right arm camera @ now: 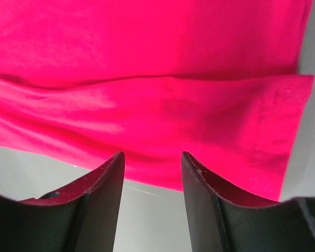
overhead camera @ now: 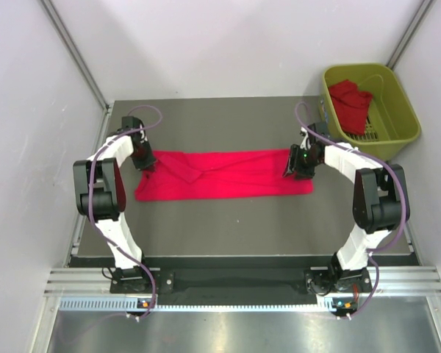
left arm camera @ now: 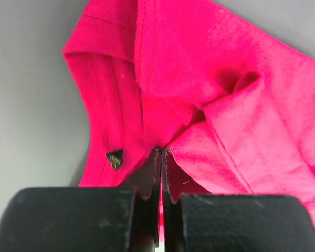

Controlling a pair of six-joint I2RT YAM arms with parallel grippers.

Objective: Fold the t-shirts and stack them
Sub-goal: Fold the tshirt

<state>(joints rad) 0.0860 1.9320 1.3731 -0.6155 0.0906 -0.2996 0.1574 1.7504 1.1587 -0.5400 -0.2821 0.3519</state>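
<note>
A red t-shirt (overhead camera: 228, 176) lies on the dark table, folded into a long band running left to right. My left gripper (overhead camera: 147, 163) is at its far left corner, shut on a bunched fold of the cloth (left arm camera: 226, 63); the cloth gathers at the fingertips (left arm camera: 161, 152). My right gripper (overhead camera: 292, 168) is at the shirt's right end, open, its fingers (right arm camera: 113, 168) apart over the shirt's edge (right arm camera: 147, 63) with cloth between their tips. A second red t-shirt (overhead camera: 350, 103) lies crumpled in the basket.
The yellow-green basket (overhead camera: 408, 118) stands off the table's far right corner. A small black label (left arm camera: 114, 157) shows on the shirt's hem beside my left fingers. White walls close in the table at the back and sides.
</note>
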